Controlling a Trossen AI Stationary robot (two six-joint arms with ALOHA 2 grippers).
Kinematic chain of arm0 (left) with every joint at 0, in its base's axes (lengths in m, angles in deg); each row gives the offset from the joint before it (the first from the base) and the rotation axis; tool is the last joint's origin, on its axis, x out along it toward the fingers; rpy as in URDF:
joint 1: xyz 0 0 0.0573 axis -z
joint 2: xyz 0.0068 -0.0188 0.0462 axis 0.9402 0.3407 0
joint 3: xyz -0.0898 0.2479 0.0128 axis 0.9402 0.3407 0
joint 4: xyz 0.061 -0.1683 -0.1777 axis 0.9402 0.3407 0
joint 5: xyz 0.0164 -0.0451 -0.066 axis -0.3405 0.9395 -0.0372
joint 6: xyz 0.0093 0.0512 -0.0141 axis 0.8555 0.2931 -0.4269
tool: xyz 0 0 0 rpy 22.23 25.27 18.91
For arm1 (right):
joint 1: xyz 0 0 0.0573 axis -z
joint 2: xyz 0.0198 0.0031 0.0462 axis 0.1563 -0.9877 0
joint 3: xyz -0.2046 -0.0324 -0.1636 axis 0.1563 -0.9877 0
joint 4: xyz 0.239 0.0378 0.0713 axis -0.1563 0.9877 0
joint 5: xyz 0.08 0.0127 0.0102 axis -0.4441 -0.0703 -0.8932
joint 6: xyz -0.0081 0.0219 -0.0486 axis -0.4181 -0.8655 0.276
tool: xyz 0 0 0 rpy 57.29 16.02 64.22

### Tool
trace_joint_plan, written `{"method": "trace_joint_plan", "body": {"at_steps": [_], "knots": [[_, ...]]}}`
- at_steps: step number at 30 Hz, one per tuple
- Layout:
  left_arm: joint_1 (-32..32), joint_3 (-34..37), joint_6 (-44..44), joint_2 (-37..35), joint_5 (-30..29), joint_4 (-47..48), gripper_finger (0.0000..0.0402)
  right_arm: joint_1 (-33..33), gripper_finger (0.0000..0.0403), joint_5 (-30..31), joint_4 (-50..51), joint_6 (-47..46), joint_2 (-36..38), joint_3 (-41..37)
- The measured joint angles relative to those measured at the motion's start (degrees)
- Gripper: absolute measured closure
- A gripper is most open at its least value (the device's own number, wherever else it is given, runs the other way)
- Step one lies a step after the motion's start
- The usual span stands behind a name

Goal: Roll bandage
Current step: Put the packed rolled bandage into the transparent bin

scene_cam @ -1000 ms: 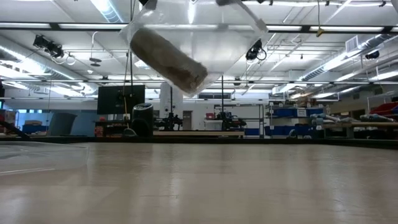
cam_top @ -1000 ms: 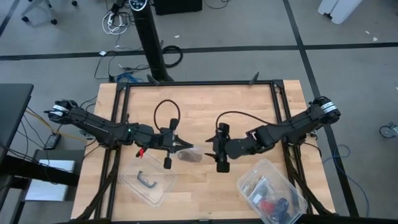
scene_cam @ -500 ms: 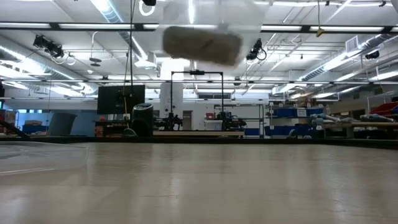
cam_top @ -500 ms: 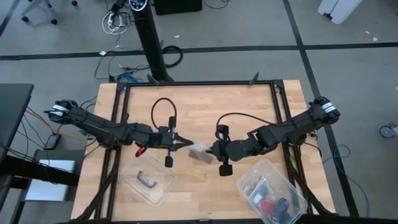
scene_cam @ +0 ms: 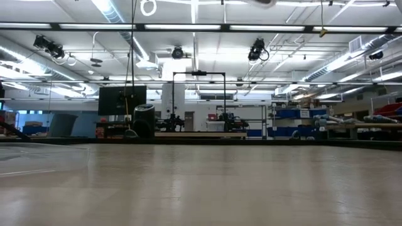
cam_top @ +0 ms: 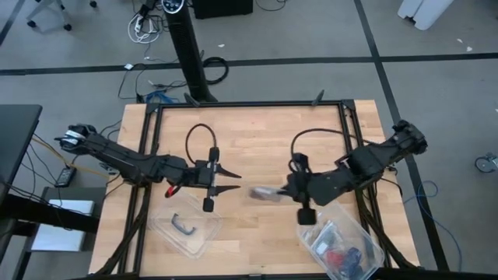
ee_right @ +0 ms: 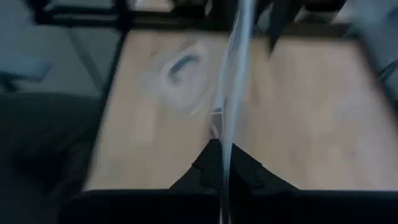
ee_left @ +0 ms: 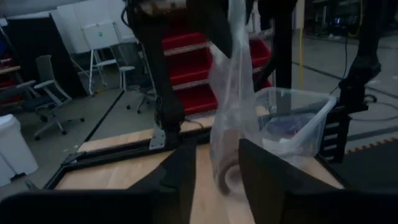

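Note:
A clear plastic bag [cam_top: 264,192] with the brown bandage roll [ee_left: 227,173] in its bottom hangs above the middle of the table. My right gripper [cam_top: 286,192] is shut on the bag; in the right wrist view the bag shows edge-on as a thin sheet [ee_right: 235,74]. My left gripper [cam_top: 233,180] is open and empty to the left of the bag, pointing at it. In the left wrist view its two fingers [ee_left: 180,180] stand short of the bag. Only a scrap of the bag [scene_cam: 264,2] shows at the top of the low view. My right gripper pinches the bag's upper edge [ee_right: 225,140] between its two shut fingers, coming from the table's right side. The bag is lifted clear of the table and hangs below the fingers, with the roll in its lower end [ee_left: 227,173].
A clear plastic tub with a black handle piece [cam_top: 187,229] lies near the front left. A clear container [cam_top: 338,241] with several small items stands at the front right, just under my right arm. Dark frame rails [cam_top: 352,124] run along the table's sides.
My left gripper has opened and let go of the bag. My right gripper has gone toward the table's right and near edges, taking the bag with the roll away from the left gripper. The bag has risen almost out of the low view.

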Motion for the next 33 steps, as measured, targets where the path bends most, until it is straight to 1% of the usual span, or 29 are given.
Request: {"method": "trace_joint_plan", "body": {"at_steps": [1, 4, 6, 8, 11, 14, 17, 22, 28, 31, 33], "knots": [[0.2, 0.0, 0.0, -0.4, 0.0, -0.3, 0.027, -0.4, 0.0402, -1.7, 2.6, -2.2, 0.0, 1.4], [0.5, 0.0, 0.0, -1.9, 0.0, -0.3, 0.025, -2.1, 0.0402, -10.1, 9.0, -9.1, 0.0, 5.7], [0.6, 0.0, 0.0, -2.8, 0.0, -0.2, 0.024, -4.2, 0.0402, -13.7, 12.4, -13.1, 0.0, 8.2], [0.6, 0.0, 0.0, -3.6, 0.0, 0.0, 0.0234, -6.5, 0.0403, -15.8, 16.0, -17.5, 0.0, 10.5], [0.6, 0.0, 0.0, -4.0, 0.0, 0.7, 0.0231, -9.8, 0.0403, -18.4, 22.7, -26.7, 0.1, 12.6], [0.6, 0.0, 0.0, -4.0, 0.0, 1.5, 0.023, -12.9, 0.0403, -22.3, 27.0, -35.2, 0.0, 12.7], [0.6, 0.0, 0.0, -4.0, 0.0, 1.7, 0.023, -15.4, 0.0403, -23.1, 30.1, -42.8, 0.0, 11.7], [0.6, 0.0, -0.2, -4.0, 0.0, 1.8, 0.023, -18.5, 0.0403, -25.7, 29.7, -50.4, -0.3, 7.2], [0.6, 0.0, -0.4, -4.0, 0.0, 2.0, 0.023, -21.6, 0.0403, -34.6, 24.4, -60.2, -0.2, 3.4], [0.6, 0.0, -0.4, -4.0, 0.0, 2.0, 0.023, -22.4, 0.0403, -37.5, 23.3, -60.9, -0.2, 2.0], [0.6, 0.0, -0.4, -4.0, 0.0, 2.0, 0.023, -22.0, 0.0403, -39.8, 23.8, -58.9, -0.2, 0.4]]}}
